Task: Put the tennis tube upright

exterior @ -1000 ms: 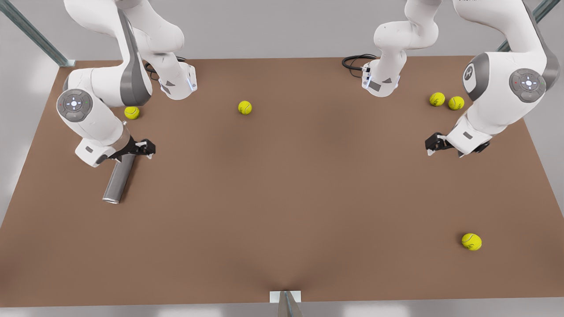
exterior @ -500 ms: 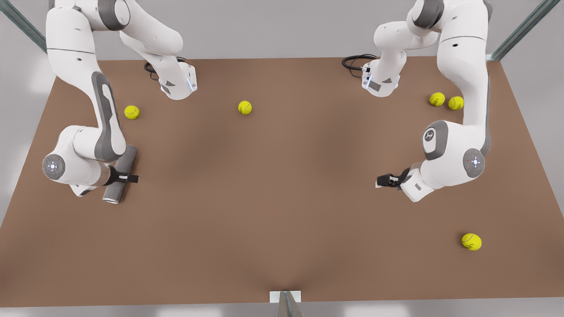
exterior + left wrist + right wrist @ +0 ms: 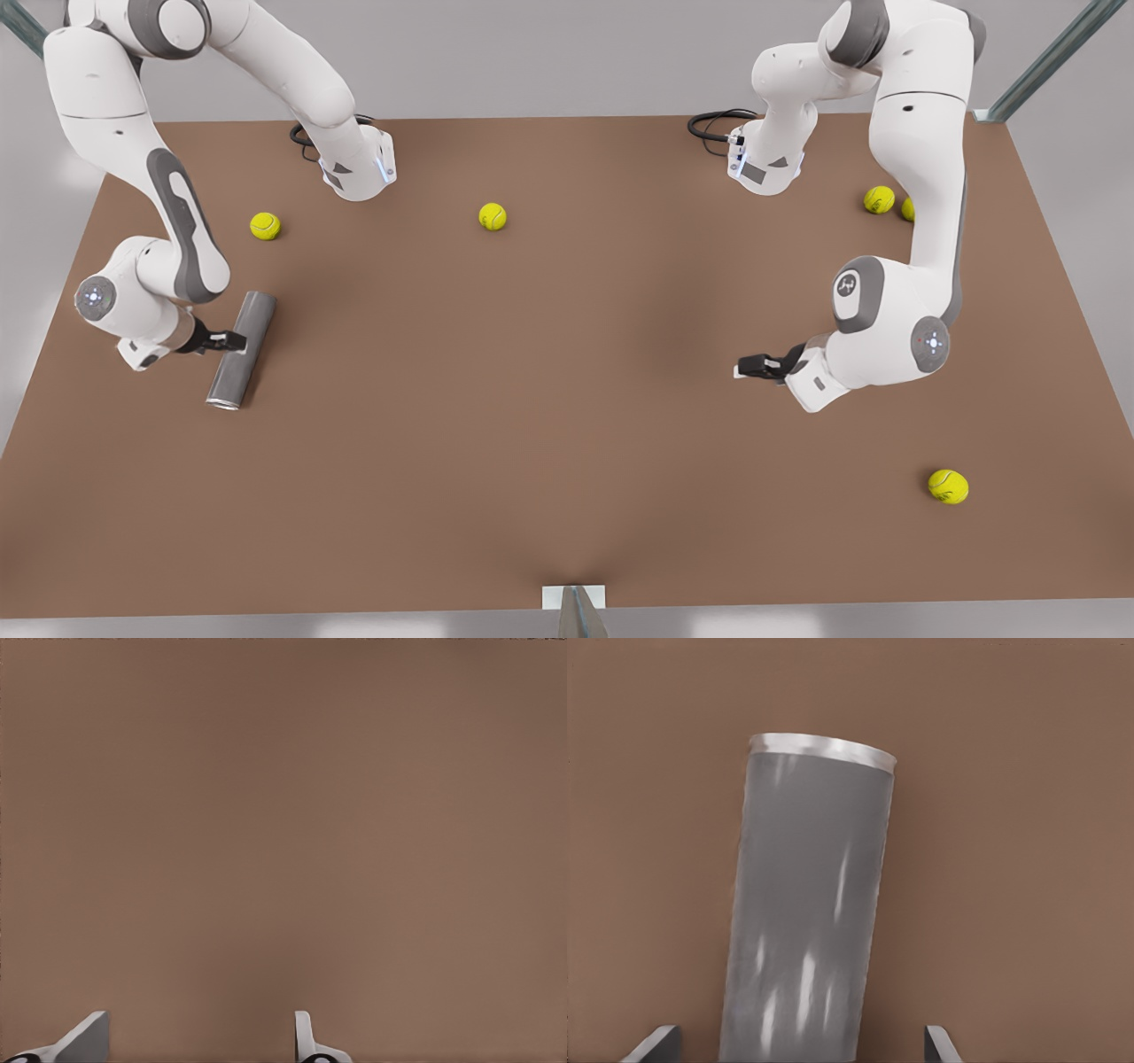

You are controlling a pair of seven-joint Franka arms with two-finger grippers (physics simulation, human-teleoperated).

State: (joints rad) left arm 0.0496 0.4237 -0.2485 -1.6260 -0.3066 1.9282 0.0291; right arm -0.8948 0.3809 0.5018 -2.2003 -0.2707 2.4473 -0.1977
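The tennis tube (image 3: 244, 341) lies flat on the brown table (image 3: 567, 443) at the front view's left, a dark grey cylinder with its silvery rim (image 3: 224, 404) toward the front edge. In the right wrist view the tennis tube (image 3: 806, 912) runs lengthwise between my fingertips (image 3: 656, 1041). My right gripper (image 3: 232, 340) (image 3: 799, 1041) is open and straddles the tube's middle from its left side, with gaps on both sides. My left gripper (image 3: 742, 367) (image 3: 197, 1041) is open and holds nothing, low over bare table at the front view's right.
Yellow tennis balls lie scattered: one (image 3: 265, 226) behind the tube, one (image 3: 493, 216) mid-back, one (image 3: 879, 199) at the back right with another partly behind the arm, one (image 3: 948, 486) front right. Two arm bases (image 3: 359, 168) (image 3: 766, 164) stand at the back.
The right gripper moved from the tube's far end to its middle, now reaching in from the side. The left gripper travelled forward and toward the table's centre. The tube has not moved.
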